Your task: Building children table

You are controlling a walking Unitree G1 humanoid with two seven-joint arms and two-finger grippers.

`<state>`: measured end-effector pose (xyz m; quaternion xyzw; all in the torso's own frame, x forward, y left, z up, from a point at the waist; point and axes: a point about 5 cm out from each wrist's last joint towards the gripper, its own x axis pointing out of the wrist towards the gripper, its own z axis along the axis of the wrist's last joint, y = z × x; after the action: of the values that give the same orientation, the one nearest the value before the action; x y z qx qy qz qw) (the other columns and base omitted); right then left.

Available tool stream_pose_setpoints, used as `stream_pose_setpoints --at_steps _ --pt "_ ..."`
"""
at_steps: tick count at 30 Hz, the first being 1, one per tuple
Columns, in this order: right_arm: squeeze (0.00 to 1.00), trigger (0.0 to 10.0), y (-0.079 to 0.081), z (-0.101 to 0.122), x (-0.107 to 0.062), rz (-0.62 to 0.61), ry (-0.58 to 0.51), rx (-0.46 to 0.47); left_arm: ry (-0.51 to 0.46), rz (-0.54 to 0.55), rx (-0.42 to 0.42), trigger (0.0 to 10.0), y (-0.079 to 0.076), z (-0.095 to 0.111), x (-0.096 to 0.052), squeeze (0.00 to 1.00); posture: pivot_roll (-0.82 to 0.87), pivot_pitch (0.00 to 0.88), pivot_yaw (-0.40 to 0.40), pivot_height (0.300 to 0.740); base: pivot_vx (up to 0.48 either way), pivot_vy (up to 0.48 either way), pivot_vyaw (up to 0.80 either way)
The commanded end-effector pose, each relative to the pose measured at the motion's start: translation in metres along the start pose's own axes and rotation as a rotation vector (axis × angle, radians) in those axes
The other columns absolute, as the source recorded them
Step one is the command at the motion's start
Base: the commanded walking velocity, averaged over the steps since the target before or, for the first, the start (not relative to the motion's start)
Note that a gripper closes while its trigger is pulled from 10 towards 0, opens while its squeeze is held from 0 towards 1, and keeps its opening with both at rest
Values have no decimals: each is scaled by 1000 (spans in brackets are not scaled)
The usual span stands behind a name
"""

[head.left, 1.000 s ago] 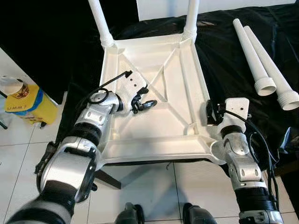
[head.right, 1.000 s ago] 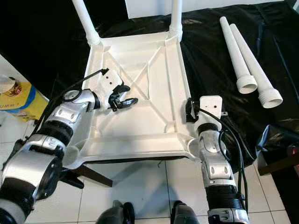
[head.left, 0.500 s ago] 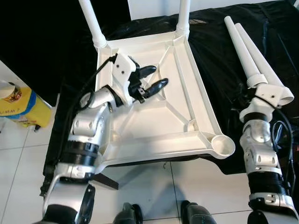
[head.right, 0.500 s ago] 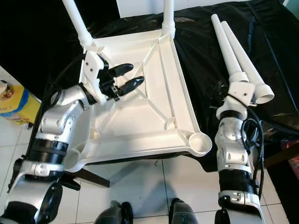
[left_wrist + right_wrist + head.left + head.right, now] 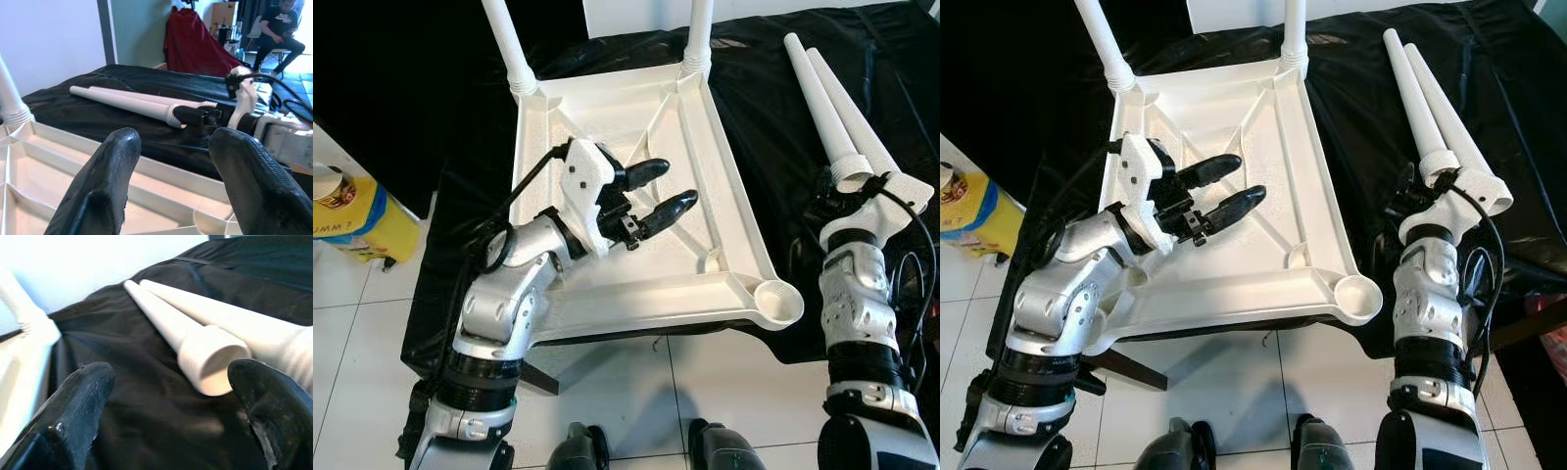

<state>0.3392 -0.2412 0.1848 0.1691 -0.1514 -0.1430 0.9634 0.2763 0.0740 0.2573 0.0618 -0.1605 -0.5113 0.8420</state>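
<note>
Inverted white tabletop [image 5: 607, 127] lies on black cloth [image 5: 773, 137], two legs already fitted at its far corners. Left gripper [image 5: 656, 193] hovers over tabletop underside, fingers apart, empty. Right gripper [image 5: 166, 382], fingers spread, sits at the near end of the two loose legs [image 5: 832, 108] lying to the right.

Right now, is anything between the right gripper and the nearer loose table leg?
Nothing visible. The right gripper is open and faces the nearer table leg's open end, with bare black cloth between them.
</note>
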Motion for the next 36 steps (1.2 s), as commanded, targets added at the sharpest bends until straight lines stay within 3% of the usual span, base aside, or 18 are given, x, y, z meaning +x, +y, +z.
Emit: stream_pose_setpoints --at_steps 1,3,10,36 --pt "0 10000 -3 -7 -2 -6 24 47 0 15 -22 10000 -5 0 0 0 6 197 70 740 0 0 0" --pt "0 10000 -5 -11 2 20 40 131 -3 18 -54 10000 -15 3 -1 0 33 206 67 740 0 0 0" --pt "0 10000 -16 -16 12 24 66 200 2 46 -97 10000 -29 12 -5 0 77 215 54 740 0 0 0" --pt "0 10000 -17 -8 32 29 14 194 72 85 -112 10000 -36 20 -18 0 149 240 69 740 0 0 0"
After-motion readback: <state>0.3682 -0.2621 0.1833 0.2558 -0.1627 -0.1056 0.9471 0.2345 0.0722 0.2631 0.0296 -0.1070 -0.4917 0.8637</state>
